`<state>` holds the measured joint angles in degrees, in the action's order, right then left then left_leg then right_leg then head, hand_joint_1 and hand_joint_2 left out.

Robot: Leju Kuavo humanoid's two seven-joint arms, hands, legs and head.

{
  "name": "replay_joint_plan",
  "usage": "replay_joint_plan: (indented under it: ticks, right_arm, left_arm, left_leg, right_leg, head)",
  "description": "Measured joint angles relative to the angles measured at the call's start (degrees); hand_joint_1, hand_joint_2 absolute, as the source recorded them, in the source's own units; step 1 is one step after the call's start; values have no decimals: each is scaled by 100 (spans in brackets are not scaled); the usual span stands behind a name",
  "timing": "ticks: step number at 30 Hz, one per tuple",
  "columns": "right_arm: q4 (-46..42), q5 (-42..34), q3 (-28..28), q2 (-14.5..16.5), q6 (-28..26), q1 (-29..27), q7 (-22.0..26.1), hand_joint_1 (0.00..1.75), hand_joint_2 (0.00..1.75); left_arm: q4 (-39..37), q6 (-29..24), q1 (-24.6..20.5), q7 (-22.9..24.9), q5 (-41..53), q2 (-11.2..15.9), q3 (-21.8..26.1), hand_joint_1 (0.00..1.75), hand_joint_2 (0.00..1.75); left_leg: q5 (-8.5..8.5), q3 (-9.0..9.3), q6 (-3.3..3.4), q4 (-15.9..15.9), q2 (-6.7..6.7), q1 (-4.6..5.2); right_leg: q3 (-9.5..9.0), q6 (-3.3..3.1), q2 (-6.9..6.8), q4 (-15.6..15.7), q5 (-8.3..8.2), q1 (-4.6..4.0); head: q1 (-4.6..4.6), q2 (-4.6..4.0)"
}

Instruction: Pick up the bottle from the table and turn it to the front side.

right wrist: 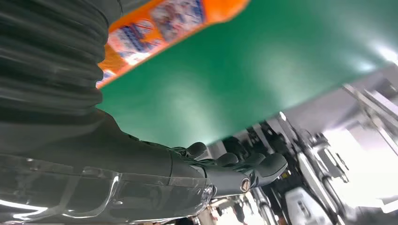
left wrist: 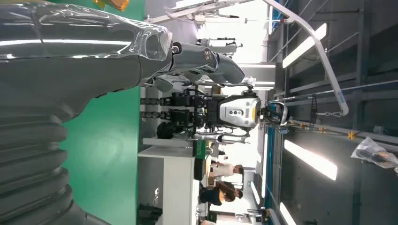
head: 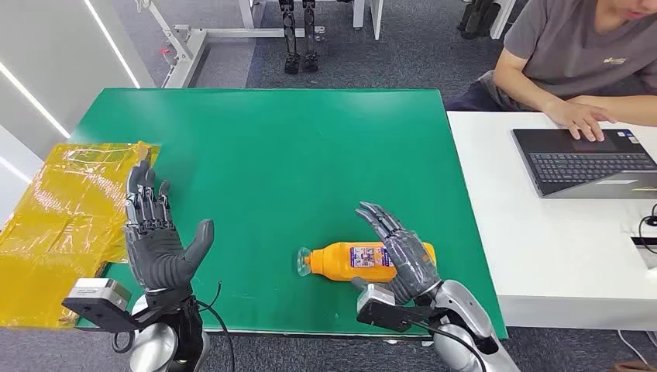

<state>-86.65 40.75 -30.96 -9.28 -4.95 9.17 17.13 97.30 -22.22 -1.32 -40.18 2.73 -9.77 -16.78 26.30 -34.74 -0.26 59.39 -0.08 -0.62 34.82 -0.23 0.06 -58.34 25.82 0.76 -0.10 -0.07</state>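
Left hand (left wrist: 141, 56) close up: grey ribbed cover, plastic-wrapped palm, thick grey thumb (left wrist: 213, 61) stretched out, holding nothing. Green table (left wrist: 101, 154) beneath it. Beyond, another humanoid robot (left wrist: 225, 112), silver torso, hung from a white frame (left wrist: 319, 51). White desk (left wrist: 173, 183) nearby, people (left wrist: 220, 187) beside it. Strip lights (left wrist: 309, 159) overhead.

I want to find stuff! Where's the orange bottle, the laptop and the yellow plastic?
orange bottle (head: 341, 260), head view, its orange body.
laptop (head: 589, 164), head view, its keyboard.
yellow plastic (head: 54, 217), head view, its middle.

Robotics lab/workshop. Humanoid robot (left wrist: 237, 111) on a hoist, steel racking (left wrist: 338, 61), strip lights. Person at laptop (head: 589, 159) beside green test table (head: 271, 155).
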Motion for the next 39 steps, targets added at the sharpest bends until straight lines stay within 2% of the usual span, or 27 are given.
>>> replay_joint_plan:
  ticks: [7, 15, 22, 30, 34, 39]
  right_arm:
    - [194, 100, -132, -483, 628, 185, -123, 0, 175]
    - [835, -119, -388, -812, 1237, 1118, 42, 0, 175]
    - [1834, -485, -923, -813, 1998, 2239, 127, 0, 175]
    - [3046, -1427, -1857, -642, 2751, 3552, -80, 0, 175]
    - [3390, -1873, -2214, -632, 2928, 3874, -84, 0, 175]
    - [3577, -2255, -2522, -632, 3025, 3978, 31, 0, 175]
  left_arm:
    - [-48, 80, -104, -1, -55, 13, -29, 0, 175]
    - [-223, 35, -362, 1, -180, 14, -102, 0, 175]
    - [-324, -110, -468, 0, -320, 17, -181, 0, 175]
    - [-430, -226, -658, 1, -435, 11, -238, 0, 175]
    - [-513, -225, -760, 1, -519, 11, -269, 0, 175]
    - [-617, -209, -811, 1, -601, 11, -284, 0, 175]
  left_leg:
    - [-1, 0, 1, 0, 0, 0]
    - [-8, 4, 8, 2, 9, 0]
    - [-11, 2, 9, 2, 9, 0]
    - [-14, 3, 12, 4, 3, 0]
    - [-14, 2, 12, 4, 1, 0]
    - [-13, 1, 12, 5, 1, 1]
  right_leg:
    - [-1, 1, 0, 0, -2, 0]
    - [-3, 3, 8, -2, -10, 0]
    - [-3, 3, 8, -5, -11, 0]
    - [-3, 3, 2, -5, -12, 0]
    - [-3, 3, 0, -4, -11, 0]
    - [-3, 3, 1, -2, -11, 0]
  head:
    - [1, 0]
    - [-1, 0]
    - [-1, 0]
    - [-1, 0]
    - [-1, 0]
    - [-1, 0]
